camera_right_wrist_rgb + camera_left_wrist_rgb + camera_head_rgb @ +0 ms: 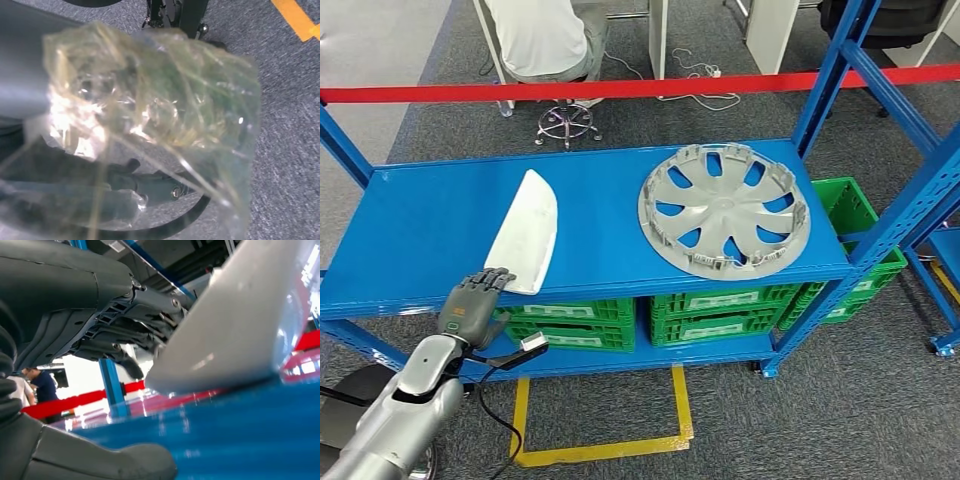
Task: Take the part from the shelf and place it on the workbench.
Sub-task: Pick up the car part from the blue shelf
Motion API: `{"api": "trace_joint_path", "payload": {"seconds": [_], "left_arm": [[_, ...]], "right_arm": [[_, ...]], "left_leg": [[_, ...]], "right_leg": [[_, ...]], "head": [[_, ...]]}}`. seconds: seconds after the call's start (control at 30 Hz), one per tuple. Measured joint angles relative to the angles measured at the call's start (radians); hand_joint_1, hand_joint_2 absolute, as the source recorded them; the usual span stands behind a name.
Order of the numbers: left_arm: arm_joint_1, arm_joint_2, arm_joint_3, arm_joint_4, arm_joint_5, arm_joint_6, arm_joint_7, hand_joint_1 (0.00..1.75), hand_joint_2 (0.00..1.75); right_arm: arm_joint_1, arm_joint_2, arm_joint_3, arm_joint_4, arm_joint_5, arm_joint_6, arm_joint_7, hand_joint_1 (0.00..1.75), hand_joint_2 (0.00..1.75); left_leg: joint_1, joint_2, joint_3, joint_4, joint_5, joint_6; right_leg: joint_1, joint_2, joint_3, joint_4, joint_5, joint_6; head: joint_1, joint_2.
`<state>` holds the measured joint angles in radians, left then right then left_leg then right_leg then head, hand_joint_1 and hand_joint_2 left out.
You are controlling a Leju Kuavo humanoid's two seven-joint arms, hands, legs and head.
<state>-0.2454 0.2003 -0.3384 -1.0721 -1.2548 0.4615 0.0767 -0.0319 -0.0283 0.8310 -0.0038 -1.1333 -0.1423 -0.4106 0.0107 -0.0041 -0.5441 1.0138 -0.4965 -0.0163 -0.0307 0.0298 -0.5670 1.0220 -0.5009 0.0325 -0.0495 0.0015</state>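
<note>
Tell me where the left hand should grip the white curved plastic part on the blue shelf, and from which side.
Probably the near, wide end of the white curved plastic part, which overhangs the blue shelf's front edge, right by the left hand. Coming from the front and just below seems best: the wrist view shows that end lifted off the shelf, so fingers could go over it and the thumb under.

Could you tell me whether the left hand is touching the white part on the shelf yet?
Cannot tell. In the head view the left hand meets the near end of the white part; the left wrist view shows its fingers right by it, neither contact nor gap plain.
</note>
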Motion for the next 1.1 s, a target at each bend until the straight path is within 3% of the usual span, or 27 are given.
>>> {"api": "trace_joint_path", "payload": {"seconds": [0.1,0.27,0.3,0.4,0.43,0.83,1.1], "left_arm": [[0.002,-0.005,0.000,0.020,0.000,0.008,0.000,0.07,1.75],[0.002,-0.008,0.000,0.044,-0.001,0.023,-0.004,0.09,1.75],[0.001,-0.010,0.000,0.048,-0.002,0.027,-0.009,0.39,1.75],[-0.005,-0.015,-0.001,0.055,-0.008,0.035,-0.021,1.60,1.75],[-0.008,-0.018,-0.002,0.056,-0.014,0.037,-0.022,1.72,1.75],[-0.047,-0.032,-0.018,0.060,-0.039,0.081,-0.018,1.75,1.75],[-0.060,-0.030,-0.021,0.056,-0.049,0.193,-0.033,1.75,1.75]], "right_arm": [[0.000,0.000,0.006,0.000,-0.007,0.002,-0.006,0.00,0.00],[0.000,-0.001,0.016,0.000,-0.012,-0.001,-0.006,0.00,0.00],[0.000,-0.001,0.019,0.000,-0.013,-0.002,-0.006,0.00,0.00],[0.000,-0.002,0.026,0.000,-0.017,-0.004,-0.003,0.00,0.00],[0.000,-0.003,0.029,0.000,-0.018,-0.004,-0.002,0.00,0.00],[0.000,-0.003,0.059,0.000,-0.022,0.002,-0.005,0.00,0.00],[0.002,-0.003,0.075,0.000,-0.023,-0.001,-0.003,0.00,0.00]], "left_leg": [[0.000,0.000,0.000,0.000,0.000,0.000],[0.000,0.000,0.000,0.000,0.000,0.000],[0.000,0.000,0.000,0.000,0.000,0.000],[0.000,0.000,0.000,0.000,0.000,0.000],[0.000,0.000,0.000,0.000,0.000,0.000],[0.000,0.000,0.000,0.000,0.000,0.000],[0.000,0.000,0.000,0.000,0.000,0.000]], "right_leg": [[0.000,0.000,0.000,0.000,0.000,0.000],[0.000,0.000,0.000,0.000,0.000,0.000],[0.000,0.000,0.000,0.000,0.000,0.000],[0.000,0.000,0.000,0.000,0.000,0.000],[0.000,0.000,0.000,0.000,0.000,0.000],[0.000,0.000,0.000,0.000,0.000,0.000],[0.000,0.001,0.000,0.000,0.001,0.000]], "head": [[0.000,0.000],[0.000,0.000],[0.000,0.000],[0.000,0.000],[0.000,0.000],[0.000,0.000],[0.000,0.000]]}}
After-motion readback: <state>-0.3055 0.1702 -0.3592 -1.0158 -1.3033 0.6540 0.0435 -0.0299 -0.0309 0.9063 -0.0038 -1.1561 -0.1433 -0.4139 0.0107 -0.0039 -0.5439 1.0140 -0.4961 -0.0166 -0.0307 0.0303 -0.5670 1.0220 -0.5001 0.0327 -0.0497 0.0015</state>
